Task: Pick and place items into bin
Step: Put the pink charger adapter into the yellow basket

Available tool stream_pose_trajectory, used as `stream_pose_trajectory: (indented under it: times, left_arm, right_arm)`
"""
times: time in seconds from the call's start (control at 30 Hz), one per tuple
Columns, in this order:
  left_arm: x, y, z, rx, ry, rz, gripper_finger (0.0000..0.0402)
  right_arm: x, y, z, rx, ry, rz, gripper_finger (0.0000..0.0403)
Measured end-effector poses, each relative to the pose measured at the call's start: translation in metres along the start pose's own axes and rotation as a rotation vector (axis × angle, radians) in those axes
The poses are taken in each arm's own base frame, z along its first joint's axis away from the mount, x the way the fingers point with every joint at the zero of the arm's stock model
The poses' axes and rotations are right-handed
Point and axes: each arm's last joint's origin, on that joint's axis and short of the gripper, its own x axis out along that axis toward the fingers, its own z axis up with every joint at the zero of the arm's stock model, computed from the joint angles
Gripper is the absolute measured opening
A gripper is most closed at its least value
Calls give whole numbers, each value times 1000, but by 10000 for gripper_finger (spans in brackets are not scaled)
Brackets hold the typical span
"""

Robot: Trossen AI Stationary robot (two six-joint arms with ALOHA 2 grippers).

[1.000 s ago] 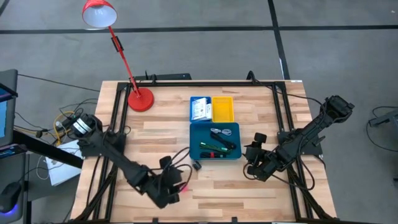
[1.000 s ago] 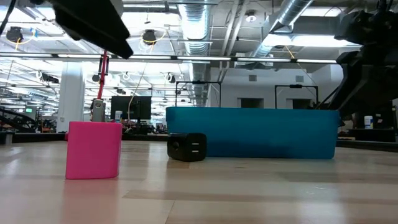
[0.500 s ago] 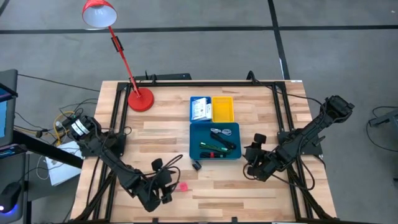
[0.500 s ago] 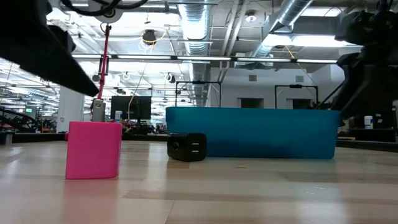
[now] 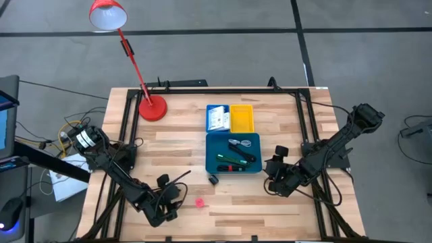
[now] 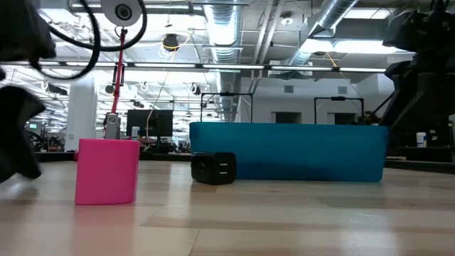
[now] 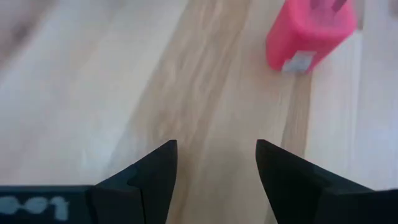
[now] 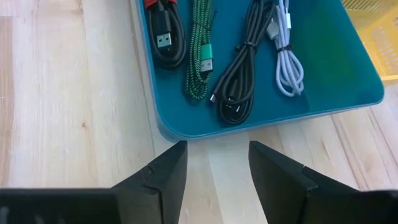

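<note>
High view first: I have the left end effector (image 5: 165, 206) low in the lower left of the frame, empty, with the pink block (image 5: 200, 202) lying on the surface (image 5: 270, 209) just to its right, not touching it. In the left wrist view the two fingers (image 7: 152, 177) stand apart with bare wood between them, and the pink block (image 7: 309, 34) sits in the upper right of that frame, well clear of the gap. So I read the step in hand as lining up on the block, with no grasp made yet.

The small black piece (image 5: 213, 179) lies just below the lower left corner of the large teal tray (image 5: 210, 154), close to its wall; the low view shows it (image 6: 213, 168) in front of the tray wall (image 6: 306, 153), with the block (image 6: 106, 171) off to the left.

My right end effector (image 5: 275, 177) waits right of the teal tray, at centre right of the frame. Its fingers (image 8: 158, 177) are spread and hold nothing, looking at the coiled cables (image 8: 233, 59) already in the tray.

Next I judge I must swing the left end effector towards the block until it sits between the fingers, come down, close, then carry it up and right to the tray set. The block is small, so the centring needs care.
</note>
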Motion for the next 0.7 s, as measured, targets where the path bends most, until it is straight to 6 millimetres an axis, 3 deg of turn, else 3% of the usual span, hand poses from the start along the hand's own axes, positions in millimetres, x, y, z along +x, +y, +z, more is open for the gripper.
stream_pose_trajectory:
  times: [0.17,0.4,0.7]
  left_arm:
    - [2,4,-3,-73,27,-20,206]
    - [4,-2,2,-95,-73,-44,206]
    - [39,-12,-24,26,-192,-4,206]
  right_arm:
    - [0,0,0,0,0,0,166]
    - [0,0,0,0,0,0,164]
    - [0,0,0,-2,2,-2,166]
